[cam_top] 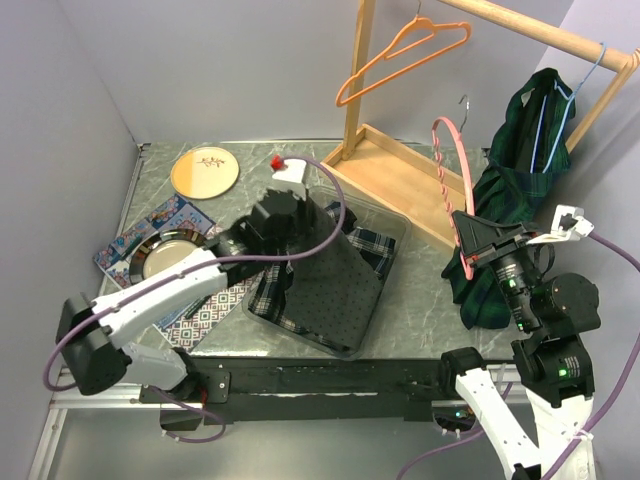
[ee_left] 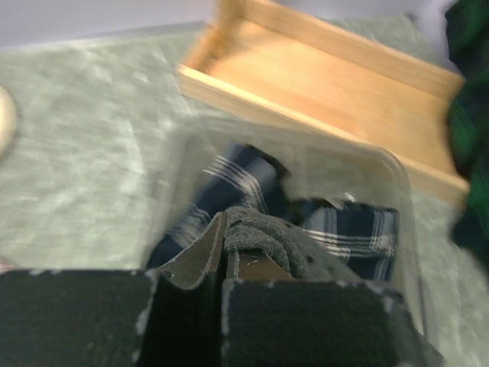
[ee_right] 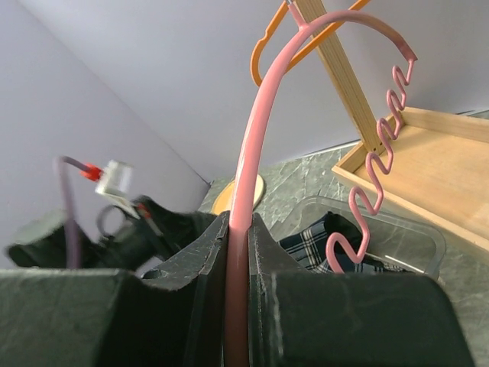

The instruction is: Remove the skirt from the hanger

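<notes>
The skirt [cam_top: 335, 290] is dark grey with small dots and drapes from my left gripper [cam_top: 283, 220] down into the clear bin [cam_top: 393, 222]. In the left wrist view my left gripper [ee_left: 224, 233] is shut on a fold of the skirt [ee_left: 263, 229]. My right gripper [cam_top: 472, 237] is shut on the pink hanger [cam_top: 456, 150], held upright at the right, apart from the skirt. In the right wrist view the bare pink hanger [ee_right: 252, 138] runs up out of my right gripper [ee_right: 238, 223]; nothing hangs on it.
A blue plaid garment [cam_top: 372, 245] lies in the bin under the skirt. A wooden rack [cam_top: 400, 170] stands behind, with an orange hanger [cam_top: 400, 50] and a green plaid garment [cam_top: 520, 170] on a blue hanger. Two plates [cam_top: 205, 172] and patterned mats lie at left.
</notes>
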`<state>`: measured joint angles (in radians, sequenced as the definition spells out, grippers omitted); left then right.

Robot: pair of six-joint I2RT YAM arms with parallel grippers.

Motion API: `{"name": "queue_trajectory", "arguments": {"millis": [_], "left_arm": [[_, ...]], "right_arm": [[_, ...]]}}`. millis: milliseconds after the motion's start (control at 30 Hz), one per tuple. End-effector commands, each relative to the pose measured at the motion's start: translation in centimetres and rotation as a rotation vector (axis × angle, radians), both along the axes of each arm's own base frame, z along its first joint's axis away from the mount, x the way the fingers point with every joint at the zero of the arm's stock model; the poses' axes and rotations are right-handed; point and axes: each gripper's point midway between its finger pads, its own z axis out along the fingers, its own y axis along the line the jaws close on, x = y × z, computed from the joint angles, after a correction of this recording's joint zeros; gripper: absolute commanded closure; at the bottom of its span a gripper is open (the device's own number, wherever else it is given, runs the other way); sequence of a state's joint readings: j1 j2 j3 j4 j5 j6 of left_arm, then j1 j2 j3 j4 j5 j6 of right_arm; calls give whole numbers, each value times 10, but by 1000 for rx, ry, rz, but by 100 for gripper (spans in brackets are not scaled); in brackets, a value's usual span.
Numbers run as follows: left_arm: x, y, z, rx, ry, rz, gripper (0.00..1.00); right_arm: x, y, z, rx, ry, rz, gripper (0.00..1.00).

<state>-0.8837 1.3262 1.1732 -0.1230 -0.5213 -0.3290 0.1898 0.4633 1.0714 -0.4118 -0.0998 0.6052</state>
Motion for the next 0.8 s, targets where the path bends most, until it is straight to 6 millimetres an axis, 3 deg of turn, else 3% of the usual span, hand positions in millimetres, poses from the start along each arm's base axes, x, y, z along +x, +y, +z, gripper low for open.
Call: {"name": "queue_trajectory", "arguments": {"millis": [0,67,133,167,200,233,267,300,333,367,467,567,600,667,767], "left_arm": [[-16,-43,-96,-21,194,-163,99],[-16,-49,-120,-15,238,-160,99],[-15,-50,-113,-21,229,-164,96],[-14,-51,-87,-44,182,-177,88],[-16,-49,-76,-39,172,-188,59],[-18,-50,-60,-48,149,-214,46],[-18,-51,-22,-67,78,-238,36],[-22,-45,-13,-39,86,-243,25],[-23,-43,3,-43,67,-250,23],[-27,-41,37,-61,17,-274,21],[-47,-30,64,-57,-8,-335,18],[-67,-24,56,-81,23,-390,22],[-78,-31,53,-100,42,-454,24],[-86,-35,34,-114,79,-494,27],[-79,-33,-8,-94,156,-427,44]], "right_arm": [[-4,2,20,12,-82,17,100],[-4,1,19,10,-80,12,100],[-3,0,17,1,-74,4,100],[-4,-1,17,2,-76,1,100],[-5,-1,18,-2,-75,-1,100],[-6,-2,18,0,-76,-3,100],[-6,-2,19,1,-79,-4,100],[-6,-2,19,2,-79,-5,100],[-8,-2,21,4,-84,-1,100],[-6,-1,20,4,-80,0,100],[0,-1,17,11,-67,-6,100],[7,0,17,25,-32,-7,100],[7,2,23,43,-41,3,100],[14,4,27,64,-43,7,100],[24,4,41,110,-57,1,100]]}}
